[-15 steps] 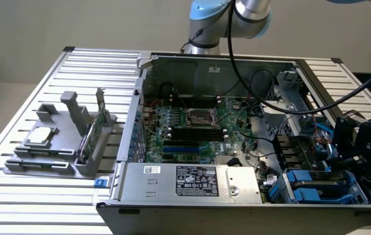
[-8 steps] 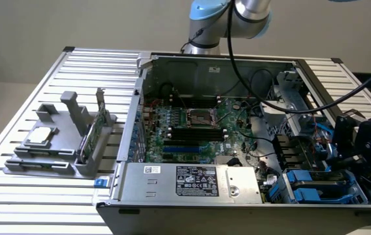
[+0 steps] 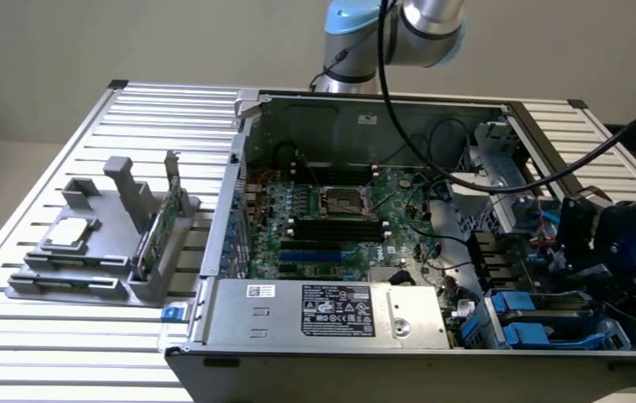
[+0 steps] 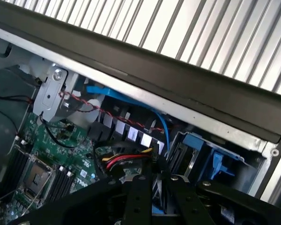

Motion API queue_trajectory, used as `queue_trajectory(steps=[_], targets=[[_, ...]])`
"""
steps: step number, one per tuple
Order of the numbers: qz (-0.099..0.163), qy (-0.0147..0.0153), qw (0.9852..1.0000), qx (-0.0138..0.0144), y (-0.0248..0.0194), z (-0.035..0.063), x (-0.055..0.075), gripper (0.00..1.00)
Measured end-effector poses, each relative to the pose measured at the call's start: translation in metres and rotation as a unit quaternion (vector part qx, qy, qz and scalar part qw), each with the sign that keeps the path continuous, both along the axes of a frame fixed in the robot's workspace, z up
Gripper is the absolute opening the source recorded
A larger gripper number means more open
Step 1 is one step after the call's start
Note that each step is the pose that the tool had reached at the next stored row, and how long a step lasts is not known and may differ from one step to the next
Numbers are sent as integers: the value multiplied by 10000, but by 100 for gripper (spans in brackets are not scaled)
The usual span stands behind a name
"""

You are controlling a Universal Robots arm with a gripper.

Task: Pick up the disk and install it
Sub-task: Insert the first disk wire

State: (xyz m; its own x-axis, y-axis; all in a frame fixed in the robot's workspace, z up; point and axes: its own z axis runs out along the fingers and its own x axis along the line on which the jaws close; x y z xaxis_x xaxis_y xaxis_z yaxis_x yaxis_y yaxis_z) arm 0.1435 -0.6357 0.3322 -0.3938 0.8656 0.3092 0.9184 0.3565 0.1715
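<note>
My gripper (image 3: 579,252) hangs over the open computer case's (image 3: 240,143) side at the exterior view's right, above the drive bays. In the wrist view, the gripper (image 4: 158,182) has its two black fingers (image 4: 136,201) close together on a narrow blue-edged piece, the disk (image 4: 155,202), seen edge-on and mostly hidden by them. Below and beyond the fingers lies a drive bay with blue plastic brackets (image 4: 201,150), also seen at the case's near corner (image 3: 531,323).
A grey fixture (image 3: 83,269) on the slatted table holds a small square chip (image 3: 72,231) and an upright green card (image 3: 159,222). Inside the case are the motherboard (image 3: 330,218), a power supply (image 3: 330,311) and loose cables (image 4: 126,161) beside the bay.
</note>
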Motion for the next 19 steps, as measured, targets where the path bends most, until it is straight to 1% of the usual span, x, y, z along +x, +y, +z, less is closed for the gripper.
queue_trajectory(steps=[2,4,8,11,14,16,19], targets=[[-3,0,10000,-1,-6,7,-50,18],[-39,0,10000,0,-6,25,-51,18],[-240,0,9997,-2,-7,83,-52,18],[-419,0,9991,-9,-6,106,-52,18],[-602,-1,9982,-38,-7,108,-52,18],[-732,-2,9973,-62,-7,107,-52,18],[-906,-5,9958,-112,-7,107,-52,18]])
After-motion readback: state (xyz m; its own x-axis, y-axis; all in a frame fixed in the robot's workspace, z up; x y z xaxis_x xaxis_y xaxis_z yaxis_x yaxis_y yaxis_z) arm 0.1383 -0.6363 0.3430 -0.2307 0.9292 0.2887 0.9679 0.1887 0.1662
